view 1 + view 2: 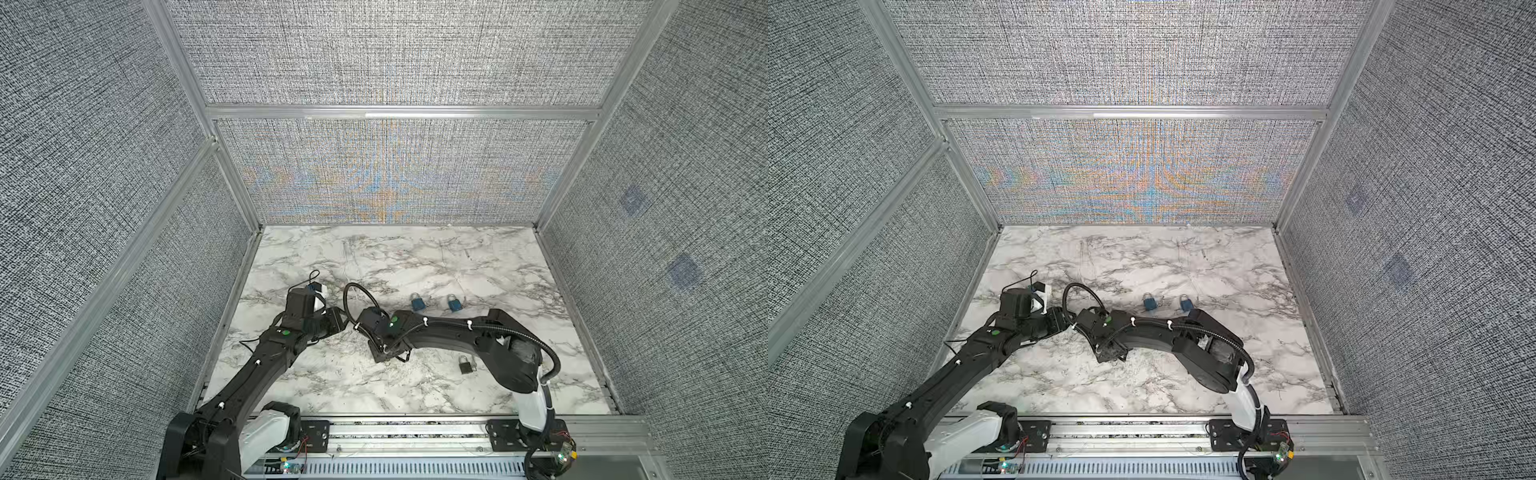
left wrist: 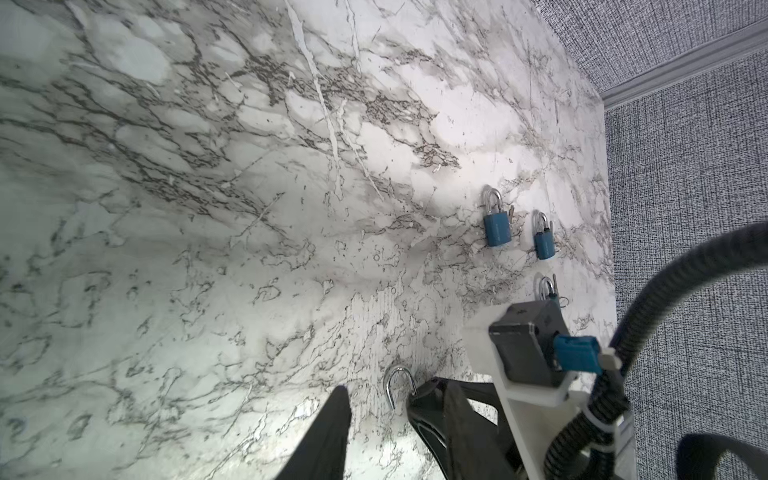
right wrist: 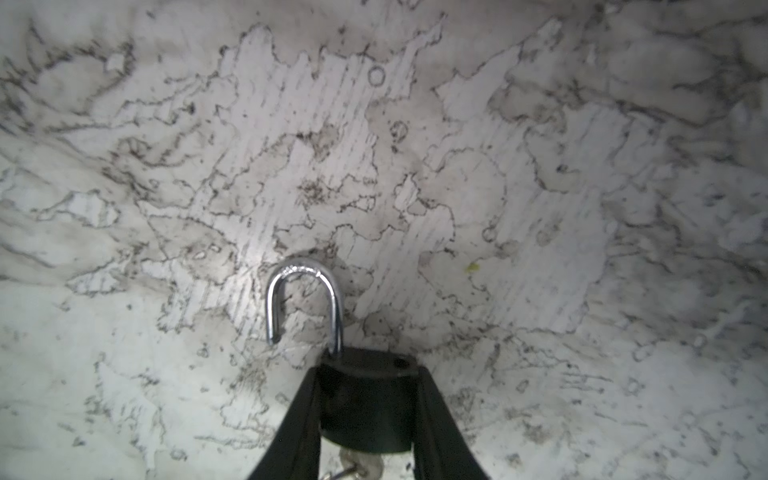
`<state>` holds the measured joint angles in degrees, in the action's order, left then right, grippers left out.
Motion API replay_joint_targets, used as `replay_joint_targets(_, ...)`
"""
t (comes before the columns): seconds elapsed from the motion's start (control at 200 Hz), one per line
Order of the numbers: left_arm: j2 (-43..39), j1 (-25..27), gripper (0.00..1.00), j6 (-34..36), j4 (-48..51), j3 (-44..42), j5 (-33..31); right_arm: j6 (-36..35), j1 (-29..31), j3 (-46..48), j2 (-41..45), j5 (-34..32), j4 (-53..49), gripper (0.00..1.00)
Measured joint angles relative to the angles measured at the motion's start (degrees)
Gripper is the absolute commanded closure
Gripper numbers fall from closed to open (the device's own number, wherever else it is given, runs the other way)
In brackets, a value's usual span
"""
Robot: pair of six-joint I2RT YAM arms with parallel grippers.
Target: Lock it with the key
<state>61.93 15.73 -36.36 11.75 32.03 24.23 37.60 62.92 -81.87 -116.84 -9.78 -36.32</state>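
Right gripper [image 3: 368, 374] pinches a black padlock [image 3: 365, 411] by the body, one finger on each side. Its shackle [image 3: 305, 272] is sprung, one leg free, over the marble table [image 3: 540, 208], left of centre. Blurred metal [image 3: 357, 463] shows under the body; key or not, cannot tell. Left gripper [image 1: 337, 323] sits just left, jaw state unclear. Further right lie a blue padlock [image 1: 417, 303] and a second blue padlock [image 1: 454, 303], and nearer a dark padlock [image 1: 466, 365]. Any lettering is too small to read.

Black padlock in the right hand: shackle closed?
No: one end of the shackle hangs free, outside the black padlock body.
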Motion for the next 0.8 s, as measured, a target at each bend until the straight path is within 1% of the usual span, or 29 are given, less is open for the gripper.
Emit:
replay_joint_targets(0.405,6.7,0.4,0.6,0.3,-6.9,-3.6,10.5,0.3,-1.8,4.8,5.9,3.4,2.4,0.75)
replay_joint_targets(0.595,10.2,2.1,0.59,0.0,-11.0,-4.4,13.7,0.7,-2.5,5.9,7.8,4.5,3.8,0.75)
replay_joint_targets(0.8,13.6,3.7,0.59,-1.7,-15.7,-5.3,15.6,1.1,-2.9,6.6,9.5,5.8,5.0,0.75)
